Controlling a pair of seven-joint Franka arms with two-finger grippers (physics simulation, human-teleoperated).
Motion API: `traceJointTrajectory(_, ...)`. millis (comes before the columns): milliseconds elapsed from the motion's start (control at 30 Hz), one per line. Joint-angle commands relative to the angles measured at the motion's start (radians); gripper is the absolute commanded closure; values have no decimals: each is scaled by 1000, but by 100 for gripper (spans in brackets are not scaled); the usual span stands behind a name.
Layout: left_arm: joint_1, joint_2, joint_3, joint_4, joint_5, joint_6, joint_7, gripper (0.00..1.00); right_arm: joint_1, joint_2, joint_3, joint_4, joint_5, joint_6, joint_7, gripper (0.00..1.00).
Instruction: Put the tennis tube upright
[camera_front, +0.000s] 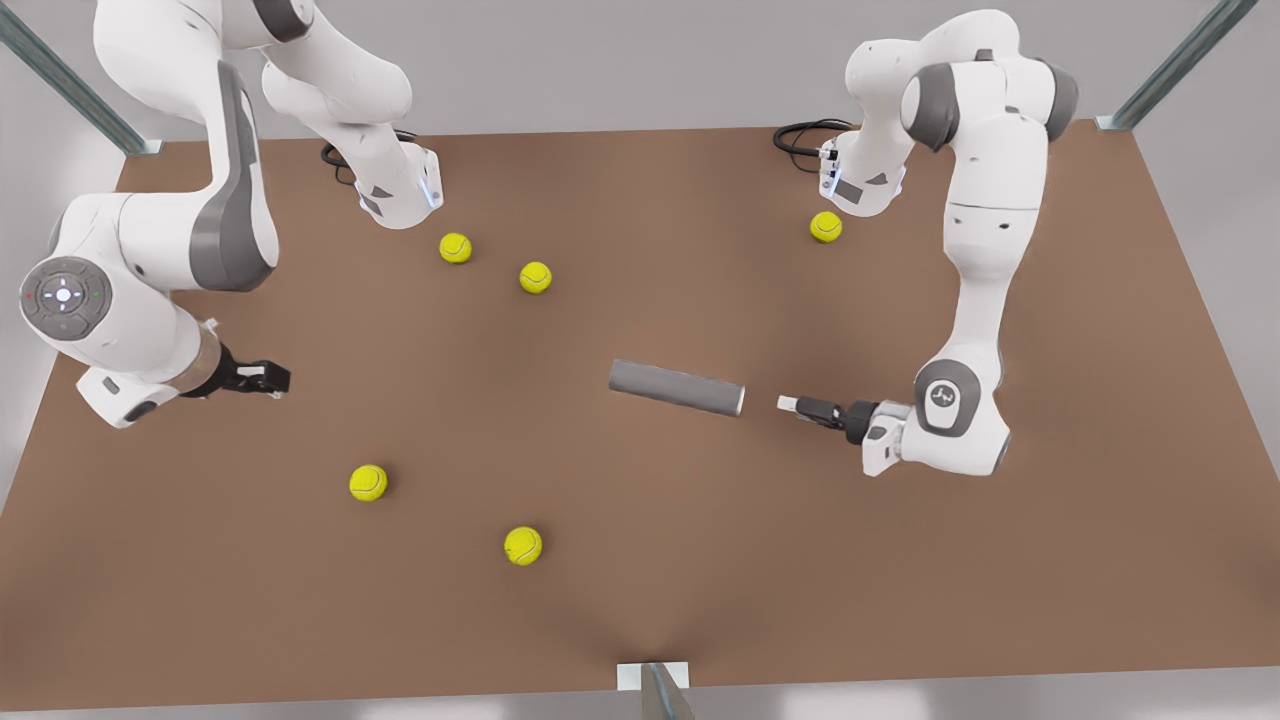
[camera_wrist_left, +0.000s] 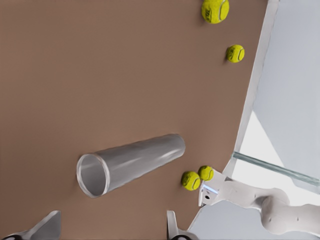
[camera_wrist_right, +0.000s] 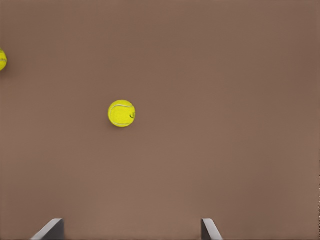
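On the table (camera_front: 900, 560), the tennis tube (camera_front: 676, 387) is lying flat, unraised; the left tool (camera_front: 790, 404), spread, is facing its open rim, while the right tool (camera_front: 272, 379), spread, is waiting apart.

The tennis tube (camera_wrist_left: 131, 162) looks like smooth grey metal with a soft sheen and a brighter silvery rim. The brown counter (camera_front: 640, 600) is matt and even. The tennis balls (camera_wrist_right: 121, 113) look fuzzy, dull yellow-green.

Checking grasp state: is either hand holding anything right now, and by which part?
Nothing is held. The left hand is open just off the open rim end of the lying tennis tube; the right hand waits open over bare table.
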Motion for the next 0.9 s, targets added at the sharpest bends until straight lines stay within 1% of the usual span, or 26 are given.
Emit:
traceJointTrajectory(0, 1, 10, -5, 0, -85, 1, 17, 0, 5, 0, 0, 5, 1, 0, -1, 0)
traceJointTrajectory(33, 1, 38, -11, 2, -118, 7, 77, 0, 8, 0, 0, 15, 1, 0, -1, 0)
traceJointTrajectory(100, 1, 56, -13, 2, -116, 10, 154, 0, -1, 0, 0, 16, 1, 0, -1, 0)
traceJointTrajectory(167, 0, 61, -28, 0, -116, 9, 154, 0, -32, 0, -6, 37, 3, 0, 2, 0)
traceJointTrajectory(200, 0, 64, -36, -1, -116, 9, 152, 0, -40, 1, -6, 77, 6, 0, 1, 0)
traceJointTrajectory(300, -14, 88, -41, -1, -121, 16, 154, 0, -67, -2, -6, 79, 8, 0, 2, 0)
traceJointTrajectory(700, -15, 123, -73, -1, -125, 22, 171, 0, -52, 3, 0, 79, 3, 0, 2, 0)
traceJointTrajectory(767, -15, 134, -76, -1, -128, 22, 188, 0, -51, 1, 3, 79, 3, -46, -1, 0)
traceJointTrajectory(867, -15, 137, -79, -3, -170, 13, 189, 0, -35, 1, 5, 97, 1, -46, -1, 0)
